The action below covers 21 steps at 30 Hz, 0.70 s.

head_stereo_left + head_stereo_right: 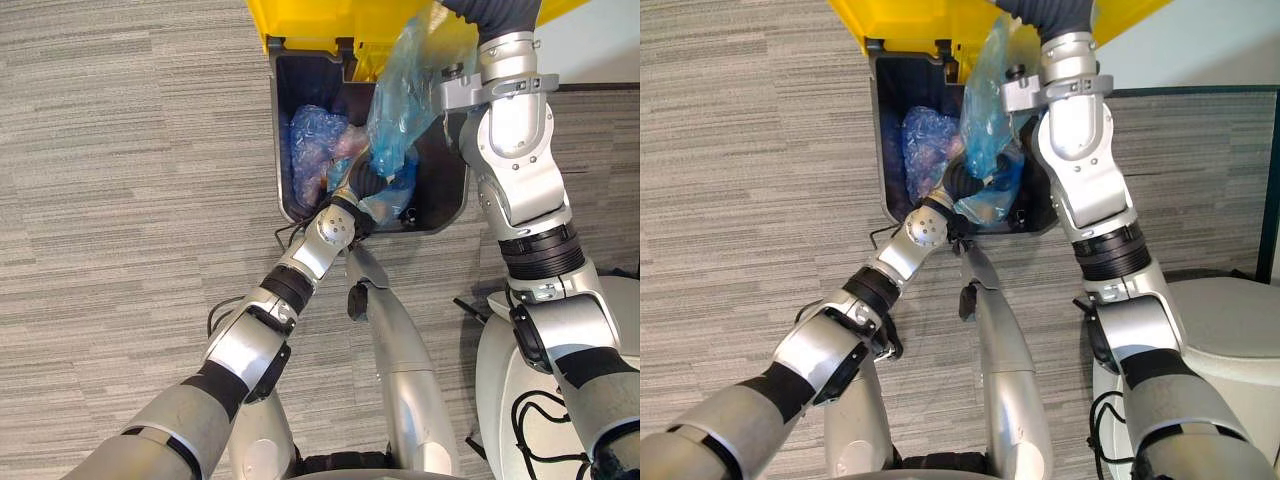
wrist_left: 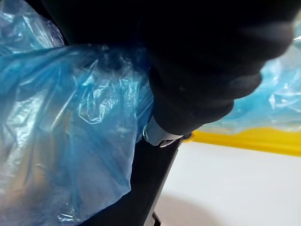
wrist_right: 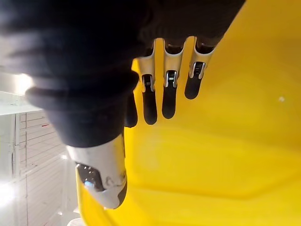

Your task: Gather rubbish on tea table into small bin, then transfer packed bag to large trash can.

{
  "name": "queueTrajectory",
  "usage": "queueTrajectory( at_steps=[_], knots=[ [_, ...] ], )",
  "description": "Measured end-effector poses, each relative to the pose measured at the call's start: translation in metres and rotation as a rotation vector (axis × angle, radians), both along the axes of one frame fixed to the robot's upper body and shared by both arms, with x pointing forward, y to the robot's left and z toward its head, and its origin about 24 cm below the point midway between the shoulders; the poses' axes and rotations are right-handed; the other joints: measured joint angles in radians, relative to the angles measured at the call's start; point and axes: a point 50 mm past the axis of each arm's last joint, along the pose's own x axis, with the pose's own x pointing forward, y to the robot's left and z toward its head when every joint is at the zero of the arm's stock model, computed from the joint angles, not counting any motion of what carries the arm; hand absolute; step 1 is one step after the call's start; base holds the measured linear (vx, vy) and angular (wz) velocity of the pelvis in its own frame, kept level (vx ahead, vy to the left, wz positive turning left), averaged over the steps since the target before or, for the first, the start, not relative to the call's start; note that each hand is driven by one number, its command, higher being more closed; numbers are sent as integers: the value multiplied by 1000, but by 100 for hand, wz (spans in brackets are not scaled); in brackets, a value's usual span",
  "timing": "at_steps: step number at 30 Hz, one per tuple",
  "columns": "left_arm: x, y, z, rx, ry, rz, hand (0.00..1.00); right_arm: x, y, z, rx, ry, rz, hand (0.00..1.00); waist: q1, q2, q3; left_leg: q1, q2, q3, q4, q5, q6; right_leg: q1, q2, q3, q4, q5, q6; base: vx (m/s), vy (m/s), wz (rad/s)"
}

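Right now the large dark plastic trash can (image 1: 277,140) stands open. Its yellow plastic lid (image 1: 320,22) is propped up at the can's far side by the right hand (image 3: 168,96), whose straight fingers press flat on the lid's underside without hooking it. The task's translucent blue plastic rubbish bag (image 1: 400,100) hangs over the can's mouth. Its upper part reaches up beside the right wrist and its lower end lies just inside the can's near wall. The left hand (image 1: 362,186) sits at that near rim, buried in the bag's folds, so I cannot tell whether it is gripping the plastic or only resting against it. A crumpled blue bag (image 1: 315,145) already lies deeper in the can, on its left side.

The main risks, as I judge them:
- The lid is held by pressure alone, so a small slip of the right arm could drop it onto the bag and the left arm.
- The bag's upper part is touching or nearly touching the right wrist, and loose film could snag there and drag back out when that arm withdraws.
- The bag's weight sits close to the near rim, so an early release could tip it over the edge onto the grey carpet floor (image 1: 120,200) outside the can.
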Motion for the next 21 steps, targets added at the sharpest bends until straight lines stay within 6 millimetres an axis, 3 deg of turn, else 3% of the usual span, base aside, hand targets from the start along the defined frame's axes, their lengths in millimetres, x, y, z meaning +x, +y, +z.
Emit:
queueTrajectory(
  at_steps=[8,21],
  knots=[
    [5,12,-1,18,4,99,0,-8,7,-4,-29,-24,26,0,8,0,0,-1,1,8,-3,2,-6,-5,1,3,-1,0,0,21,-34,-2],
    [4,8,3,132,-66,112,0,-3,11,-25,-112,27,17,0,13,0,-3,90,-22,30,-42,4,-6,54,-19,17,20,-11,-4,13,-8,3]
  ],
)
